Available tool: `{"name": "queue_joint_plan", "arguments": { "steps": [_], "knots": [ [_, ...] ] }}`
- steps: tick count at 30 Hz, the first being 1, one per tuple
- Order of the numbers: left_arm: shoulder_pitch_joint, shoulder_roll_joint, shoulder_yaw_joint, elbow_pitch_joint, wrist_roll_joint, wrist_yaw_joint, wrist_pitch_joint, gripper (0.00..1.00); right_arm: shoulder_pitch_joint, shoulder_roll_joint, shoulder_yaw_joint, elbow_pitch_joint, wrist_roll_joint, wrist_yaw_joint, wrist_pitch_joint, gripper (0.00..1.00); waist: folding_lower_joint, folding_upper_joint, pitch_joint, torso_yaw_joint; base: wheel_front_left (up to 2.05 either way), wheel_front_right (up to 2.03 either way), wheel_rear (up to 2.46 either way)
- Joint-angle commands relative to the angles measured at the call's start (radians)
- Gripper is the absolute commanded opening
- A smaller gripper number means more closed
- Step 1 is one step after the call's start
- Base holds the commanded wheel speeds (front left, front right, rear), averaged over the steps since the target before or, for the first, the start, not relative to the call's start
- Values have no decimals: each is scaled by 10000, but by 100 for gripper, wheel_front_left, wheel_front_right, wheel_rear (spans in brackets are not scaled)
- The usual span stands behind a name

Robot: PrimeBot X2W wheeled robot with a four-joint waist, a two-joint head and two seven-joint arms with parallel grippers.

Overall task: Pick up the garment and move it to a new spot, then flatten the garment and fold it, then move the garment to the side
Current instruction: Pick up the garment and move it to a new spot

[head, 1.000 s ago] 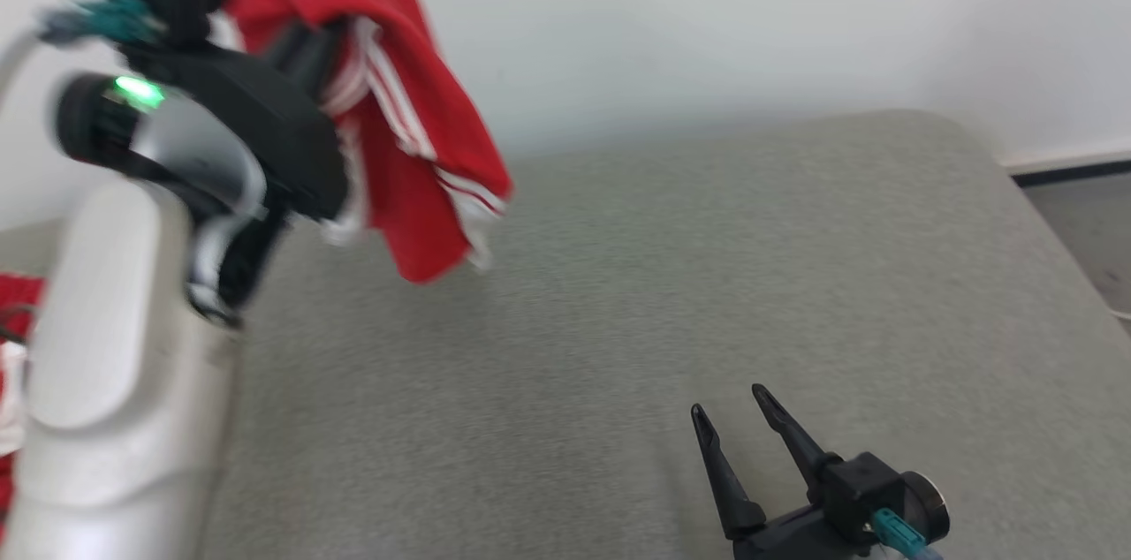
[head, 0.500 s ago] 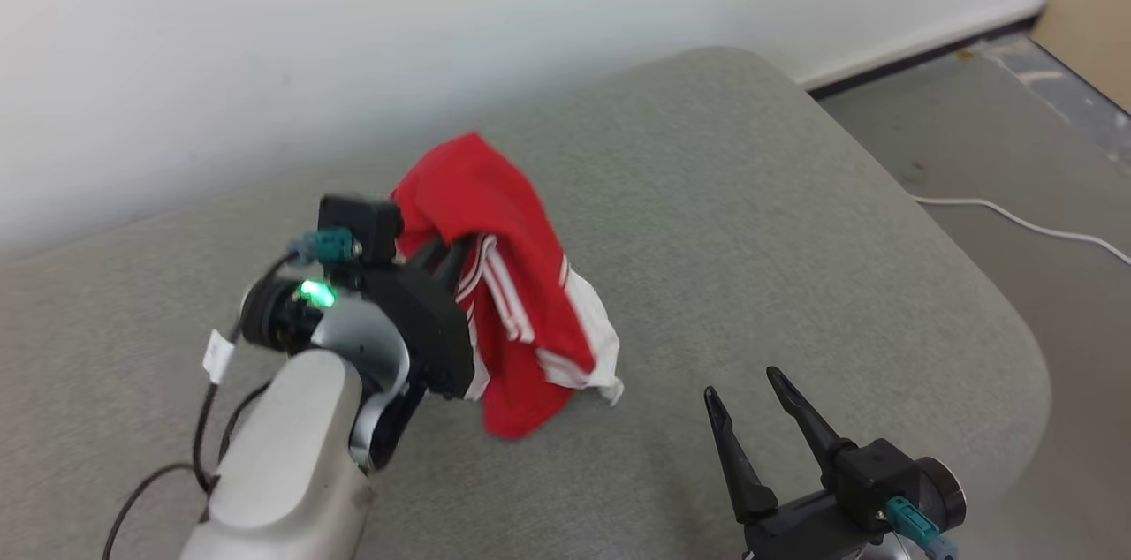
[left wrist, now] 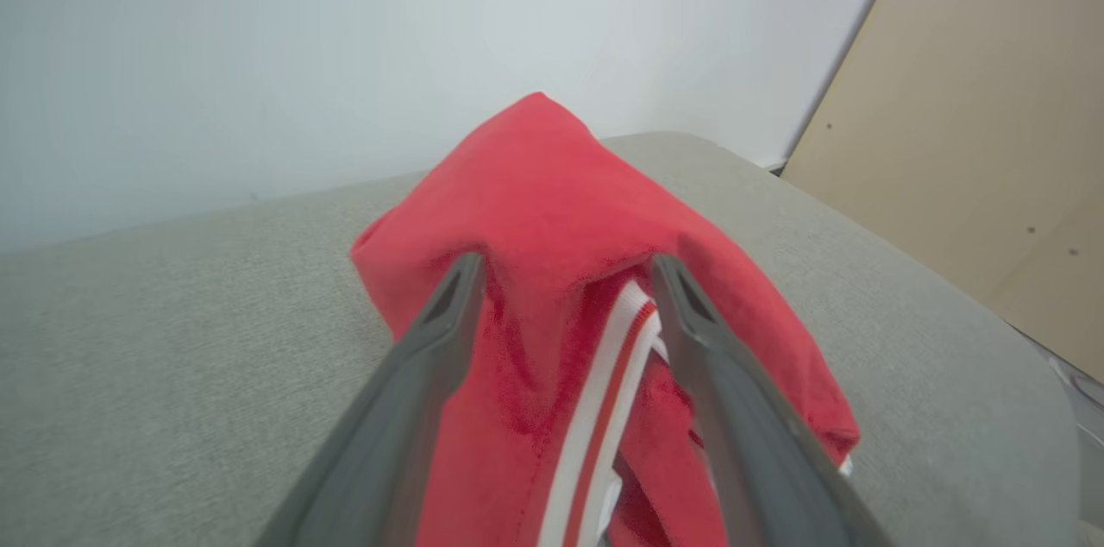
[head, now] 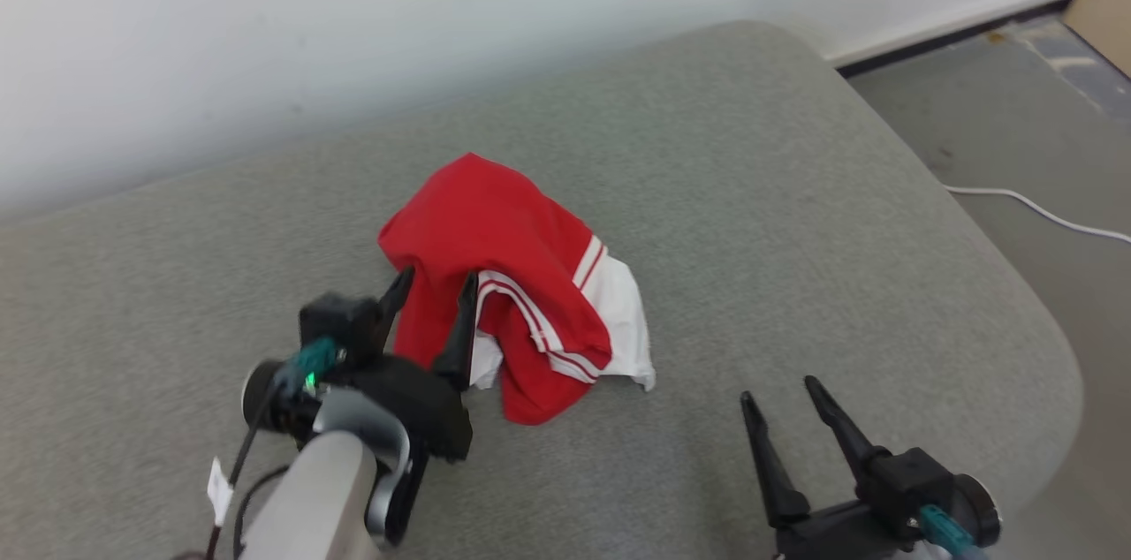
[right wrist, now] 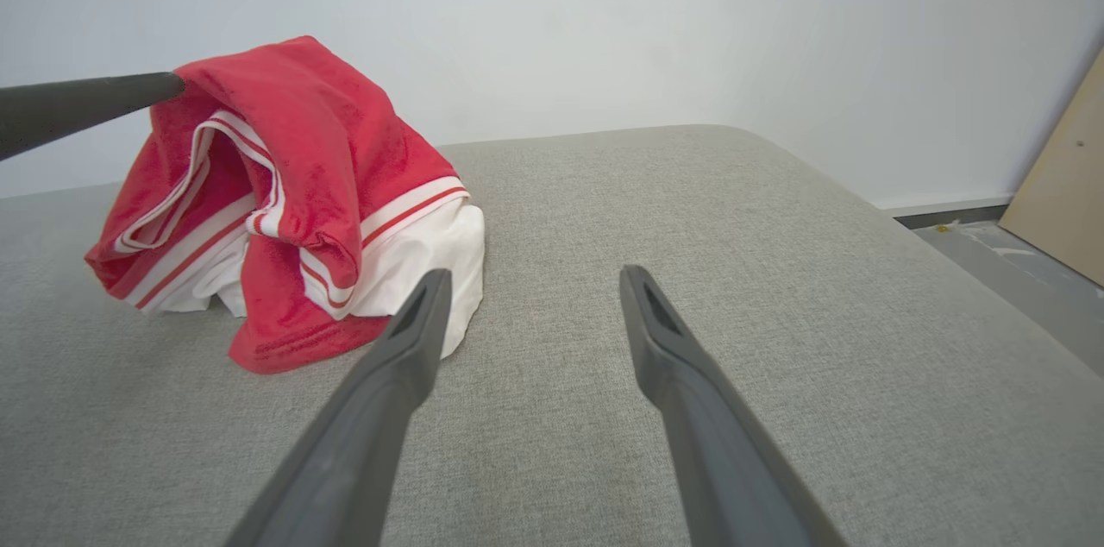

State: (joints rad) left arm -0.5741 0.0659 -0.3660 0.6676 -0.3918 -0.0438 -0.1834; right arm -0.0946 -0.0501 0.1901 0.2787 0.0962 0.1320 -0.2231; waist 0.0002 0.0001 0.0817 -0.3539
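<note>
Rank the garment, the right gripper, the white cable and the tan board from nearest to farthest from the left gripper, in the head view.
1. garment, between the left gripper fingers
2. right gripper, lower right
3. white cable, on the floor, right
4. tan board, top right corner

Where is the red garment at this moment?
In the head view the red garment lies crumpled left of centre on the grey cushion, its near edge between the spread fingers of the left tool; the right tool stands apart at lower right.

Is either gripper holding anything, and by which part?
Nothing is gripped: left gripper open, red garment lying at its tips; right gripper open, empty.
</note>
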Motion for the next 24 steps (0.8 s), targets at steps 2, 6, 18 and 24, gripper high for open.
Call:
{"name": "queue_joint_plan", "arguments": {
  "steps": [2, 6, 18, 24],
  "knots": [
    [655, -71, 74, -338, -196, 110, -502, 100, 274, -6, -351, -83, -165, -25, 2, 100, -2, -1, -775, 1285, 0, 0, 0],
    [1640, -87, 335, -1129, -314, 373, -781, 100, 508, -8, -753, -175, -228, -25, 53, 100, -2, -1, -1130, 2001, 0, 0, 0],
    [4785, 528, 2225, -4433, 874, 994, -812, 100, 1053, -5, -1578, -333, -555, -25, 127, 100, -2, -1, -1679, 3257, 0, 0, 0],
    [5795, 489, 2810, -4998, 1483, 1009, -814, 100, 1108, -6, -1724, -175, -647, -25, 57, 100, -2, -1, -1749, 3317, 0, 0, 0]
  ]
}}
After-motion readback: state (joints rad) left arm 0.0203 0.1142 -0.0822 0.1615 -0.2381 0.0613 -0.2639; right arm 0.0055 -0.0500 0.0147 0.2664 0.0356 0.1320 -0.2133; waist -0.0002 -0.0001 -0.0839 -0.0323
